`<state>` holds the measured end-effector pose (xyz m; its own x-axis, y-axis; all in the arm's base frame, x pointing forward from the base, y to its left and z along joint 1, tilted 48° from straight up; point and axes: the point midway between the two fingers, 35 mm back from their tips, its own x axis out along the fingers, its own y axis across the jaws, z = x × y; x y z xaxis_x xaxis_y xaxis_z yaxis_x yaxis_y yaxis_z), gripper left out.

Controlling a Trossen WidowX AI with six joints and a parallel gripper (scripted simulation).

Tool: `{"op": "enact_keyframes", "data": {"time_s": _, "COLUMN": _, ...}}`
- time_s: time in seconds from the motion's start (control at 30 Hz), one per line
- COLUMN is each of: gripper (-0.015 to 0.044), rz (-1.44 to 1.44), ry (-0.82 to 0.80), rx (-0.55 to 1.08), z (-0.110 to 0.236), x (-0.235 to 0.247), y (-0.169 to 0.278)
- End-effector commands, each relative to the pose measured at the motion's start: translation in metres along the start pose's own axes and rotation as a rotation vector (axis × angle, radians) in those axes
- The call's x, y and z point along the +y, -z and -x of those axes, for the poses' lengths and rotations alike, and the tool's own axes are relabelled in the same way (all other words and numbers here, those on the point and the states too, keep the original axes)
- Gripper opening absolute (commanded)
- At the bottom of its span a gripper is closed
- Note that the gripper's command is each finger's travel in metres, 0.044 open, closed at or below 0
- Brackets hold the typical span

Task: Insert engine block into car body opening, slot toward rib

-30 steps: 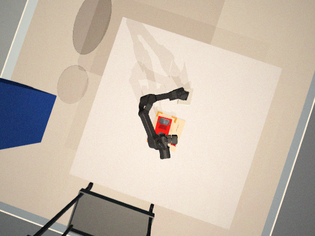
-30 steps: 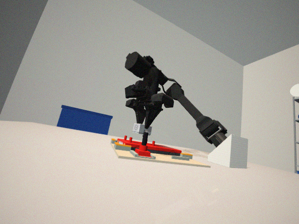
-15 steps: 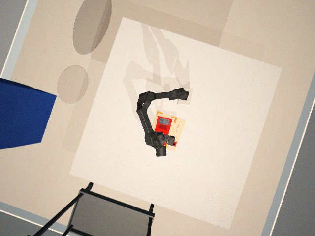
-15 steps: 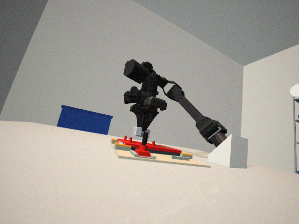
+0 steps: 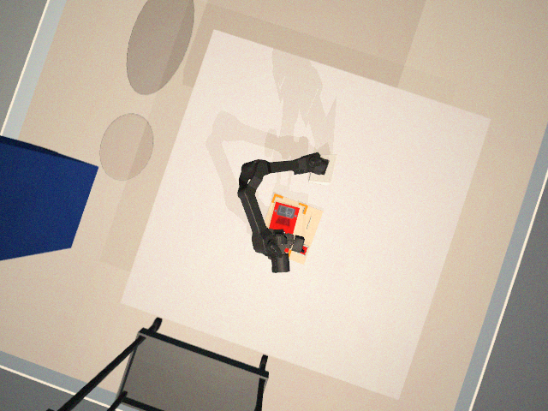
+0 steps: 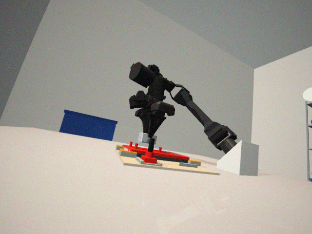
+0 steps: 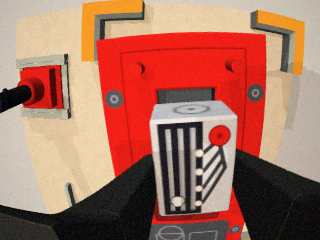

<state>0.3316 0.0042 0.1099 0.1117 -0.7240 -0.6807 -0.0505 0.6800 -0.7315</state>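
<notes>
In the wrist view the gripper [image 7: 194,180] has its 2 dark fingers clamped on the sides of the engine block [image 7: 194,160], a grey block with black vertical slots, a row of small white dots and a red disc near its upper right corner. The block fills the centre of the frame, held above the red car body [image 7: 127,67], which lies flat on a tan board [image 7: 50,154] with orange and grey corner brackets at the upper left and upper right. Directly behind the block's top edge a dark rectangular recess shows in the red body. At the left edge of the wrist view a black peg [image 7: 14,96] stands in a small red square mount framed in grey. In the exterior view the gripper [image 6: 149,136] points downward at the centre of the frame, with the engine block [image 6: 143,137] just above the car body [image 6: 164,154] and beside the black peg [image 6: 151,145]; whether it touches the body cannot be told. The board rests on the pale tabletop [image 6: 75,188]; a white wedge-shaped base [image 6: 239,158] sits at the right, and a blue bin [image 6: 87,124] stands at the left.
</notes>
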Motion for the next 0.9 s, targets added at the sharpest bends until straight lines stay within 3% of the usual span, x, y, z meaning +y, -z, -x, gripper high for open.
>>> {"op": "enact_keyframes", "data": {"time_s": 0.0, "gripper": 0.0160, "rz": 0.007, "ry": 0.003, "rx": -0.004, "z": 0.0004, "x": -0.0006, "y": -0.0010}}
{"op": "enact_keyframes", "data": {"time_s": 0.87, "gripper": 0.0160, "rz": 0.009, "ry": 0.003, "rx": -0.004, "z": -0.0012, "x": -0.0017, "y": -0.0022}}
